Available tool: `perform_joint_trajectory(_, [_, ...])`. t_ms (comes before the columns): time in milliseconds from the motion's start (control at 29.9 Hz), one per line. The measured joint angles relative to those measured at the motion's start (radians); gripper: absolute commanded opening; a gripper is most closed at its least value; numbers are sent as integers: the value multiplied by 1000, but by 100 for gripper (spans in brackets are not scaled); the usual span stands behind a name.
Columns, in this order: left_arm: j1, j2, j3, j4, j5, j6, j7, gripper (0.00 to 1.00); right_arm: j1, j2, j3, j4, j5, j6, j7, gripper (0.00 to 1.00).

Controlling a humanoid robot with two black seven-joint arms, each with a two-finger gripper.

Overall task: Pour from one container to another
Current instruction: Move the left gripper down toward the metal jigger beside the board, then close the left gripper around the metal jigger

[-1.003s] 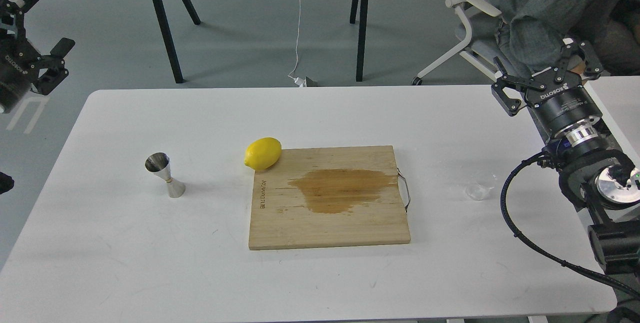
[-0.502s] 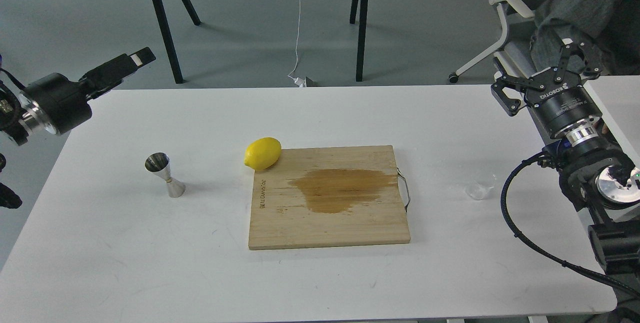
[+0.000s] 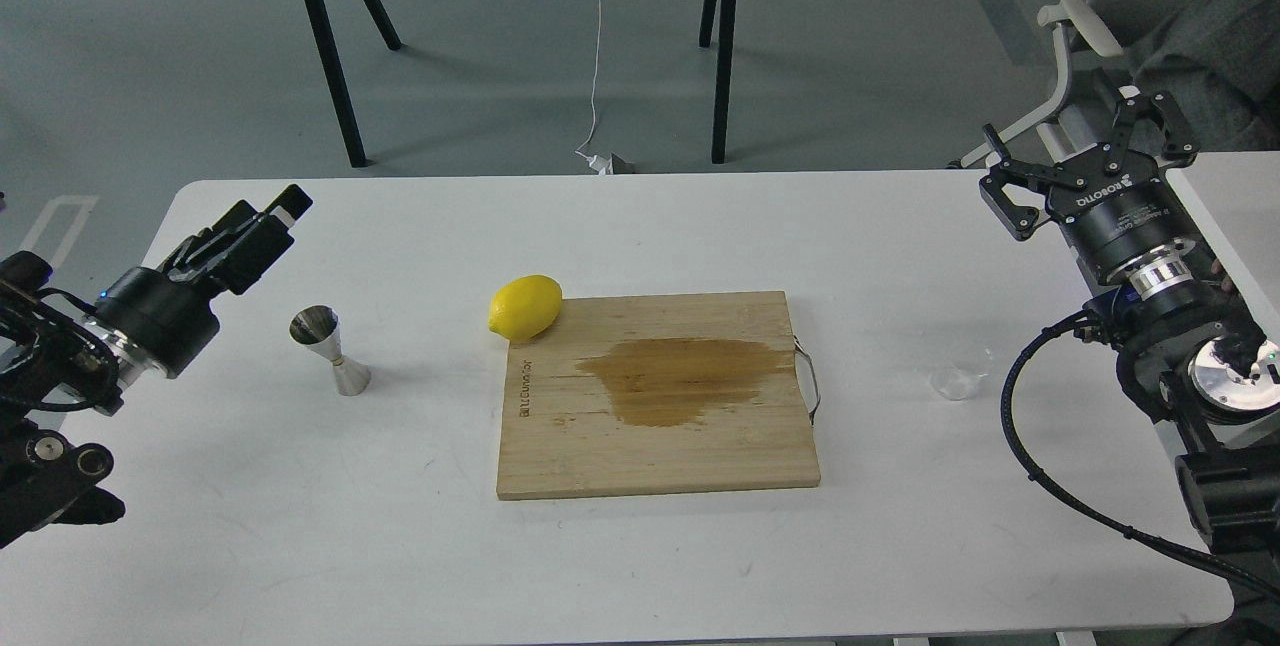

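The steel jigger [image 3: 331,350] stands upright on the left part of the white bench [image 3: 300,526], open cone up, with bare bench all around it. The left tool [image 3: 262,226] hangs just up and left of it, above the bench near the left edge, seen side-on and dark, so I can't tell if its fingers are apart or together. The little clear cup [image 3: 957,382] sits way over on the right (it's hard to spot against the white top), between the cutting board [image 3: 560,456] and the right arm, not far from the bench's right edge. The right tool [image 3: 1085,151] is spread wide with nothing in it, up by the far right corner, well apart from the cup. The board fills the middle with a dark wet patch [image 3: 680,378] on it, its metal handle [image 3: 812,381] facing the cup, and the lemon [image 3: 525,307] rests at its far left corner - half off the wood. Lots of bare bench along the near edge.
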Motion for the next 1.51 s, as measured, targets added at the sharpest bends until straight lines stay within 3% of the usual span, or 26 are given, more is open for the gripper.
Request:
perform_joint_trajectory(268, [43,-81,-3,61,142,39,0,100,4,0,-12,0,-2,0,0,99])
perform_joint_trajectory(702, [71,-77,-1,163,155,54,0,100,3,-1,-12,5,-1,0,0,99])
perform_joint_trajectory(1271, [146,-87,0,182,207,104,0,100,3,-3,-11,5,1,0,0,99])
perform_joint_trajectory(1505, [164,-133,13,258,214,112,0,100,1,-3,-11,8,1,0,0,99])
